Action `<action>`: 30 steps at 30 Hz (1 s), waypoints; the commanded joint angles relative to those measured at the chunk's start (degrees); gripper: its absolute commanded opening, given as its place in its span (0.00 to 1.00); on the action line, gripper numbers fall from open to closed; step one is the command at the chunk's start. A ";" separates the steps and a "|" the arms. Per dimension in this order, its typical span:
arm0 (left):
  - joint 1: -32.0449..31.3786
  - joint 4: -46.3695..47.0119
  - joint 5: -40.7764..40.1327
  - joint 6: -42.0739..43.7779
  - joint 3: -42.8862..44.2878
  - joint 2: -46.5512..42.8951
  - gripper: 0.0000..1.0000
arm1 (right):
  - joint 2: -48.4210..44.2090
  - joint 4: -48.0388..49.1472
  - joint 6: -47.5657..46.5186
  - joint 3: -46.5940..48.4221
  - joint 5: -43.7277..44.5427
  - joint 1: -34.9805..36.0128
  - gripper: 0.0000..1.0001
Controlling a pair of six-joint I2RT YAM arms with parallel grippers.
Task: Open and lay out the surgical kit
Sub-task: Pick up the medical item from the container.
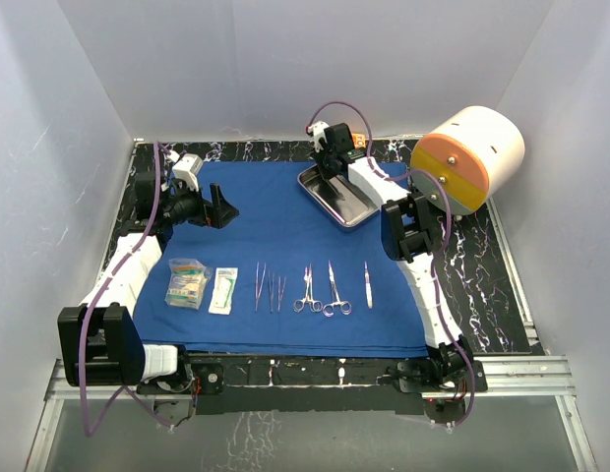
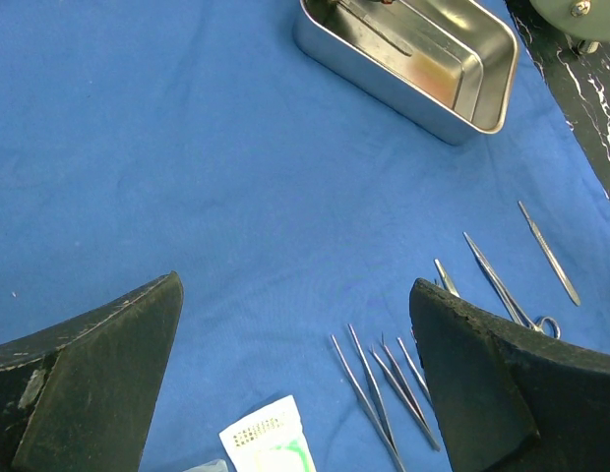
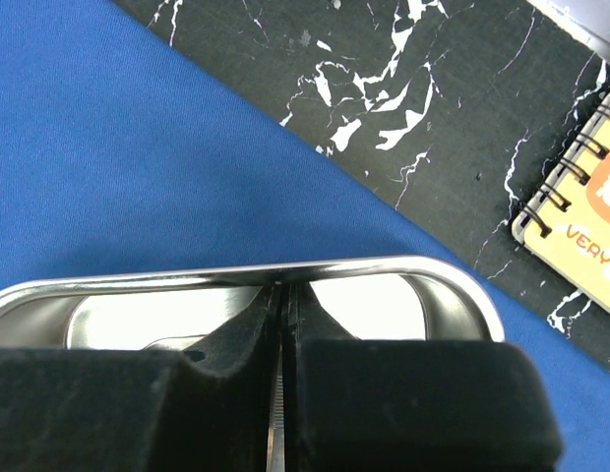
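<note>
Left side first: my left claw (image 1: 224, 209) hangs wide open and empty over the blue cloth wrap (image 1: 275, 231), which lies spread flat on the bench (image 1: 482, 265). Along the near edge sit two packets (image 1: 186, 282), then forceps (image 1: 260, 286), clamps (image 1: 307, 292) and a slim handle (image 1: 367, 285), neatly rowed. Over right, the steel tray (image 1: 351, 210) sits at the far edge, my right claw (image 3: 281, 300) pinched shut inside it. There's a steel sliver between the pads; I can't tell if that's a real grip. I reckon we're nearly done, only tray contents left.

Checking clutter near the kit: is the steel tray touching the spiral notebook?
Apart. The right wrist view shows blue cloth and bare black tabletop between the steel tray and the notebook.
</note>
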 commanded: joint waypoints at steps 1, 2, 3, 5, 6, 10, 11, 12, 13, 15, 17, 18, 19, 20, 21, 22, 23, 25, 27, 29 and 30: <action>0.50 0.48 1.65 -0.07 0.12 -1.15 0.98 | -3.63 -5.19 2.17 -0.54 -0.47 -0.65 0.00; 0.48 0.57 1.67 -0.14 0.13 -1.19 0.99 | -4.54 -5.11 2.54 -0.54 -0.61 -0.63 0.00; 0.46 0.57 1.68 -0.22 0.07 -1.28 0.98 | -5.41 -5.11 2.75 -0.59 -0.68 -0.63 0.00; 0.50 0.59 1.80 -0.17 -0.02 -1.54 0.98 | -7.13 -5.00 3.27 -0.63 -0.70 -0.63 0.00; 0.45 0.64 1.78 -0.23 -0.04 -1.59 0.98 | -7.89 -5.02 3.46 -0.71 -0.72 -0.63 0.00; 0.47 0.74 2.00 -0.31 -0.15 -1.99 0.98 | -9.89 -5.40 4.10 -0.98 -0.81 -0.63 0.00; 0.46 0.74 1.97 -0.37 -0.12 -2.04 0.99 | -10.29 -5.55 4.22 -1.03 -0.81 -0.63 0.00; 0.49 0.75 1.99 -0.42 -0.18 -2.04 0.99 | -10.61 -5.67 4.21 -1.06 -0.77 -0.64 0.00; 0.48 0.82 2.03 -0.42 -0.23 -2.09 0.98 | -10.87 -5.76 4.27 -1.07 -0.80 -0.63 0.00; 0.48 0.95 2.15 -0.64 -0.22 -2.10 0.98 | -11.29 -6.04 4.38 -1.23 -0.81 -0.63 0.00; 0.49 0.93 2.18 -0.67 -0.15 -2.09 0.98 | -11.67 -6.29 4.44 -1.44 -0.81 -0.63 0.00; 0.50 0.92 2.15 -0.68 -0.12 -2.04 0.98 | -11.91 -6.35 4.61 -1.57 -0.89 -0.63 0.00; 0.50 0.92 2.13 -0.74 -0.15 -2.09 0.98 | -12.23 -6.46 4.66 -1.67 -0.95 -0.63 0.00; 0.44 0.97 2.14 -0.85 -0.13 -2.04 0.98 | -12.46 -6.75 4.77 -1.64 -0.89 -0.65 0.00; 0.49 1.00 2.15 -0.87 -0.13 -2.05 0.98 | -12.77 -7.13 4.89 -1.49 -0.71 -0.63 0.00; 0.50 1.05 2.19 -0.94 -0.10 -2.01 0.98 | -13.03 -7.66 4.97 -1.18 -0.53 -0.66 0.00; 0.42 1.09 2.28 -1.00 -0.07 -1.90 0.99 | -13.50 -8.19 5.17 -1.08 -0.28 -0.63 0.00; 0.48 1.31 2.21 -1.03 -0.23 -1.92 0.98 | -15.55 -9.18 5.71 -1.74 -0.16 -0.68 0.00; 0.50 1.36 2.11 -1.08 -0.28 -2.11 0.98 | -17.90 -9.28 6.66 -4.60 -0.05 -0.65 0.00; 0.46 1.65 1.89 -1.03 -0.57 -2.39 0.98 | -22.46 -8.42 7.44 -9.01 0.21 -0.67 0.00; 0.46 1.83 1.85 -1.06 -0.80 -2.49 0.99 | -24.53 -7.94 7.77 -11.24 0.31 -0.63 0.00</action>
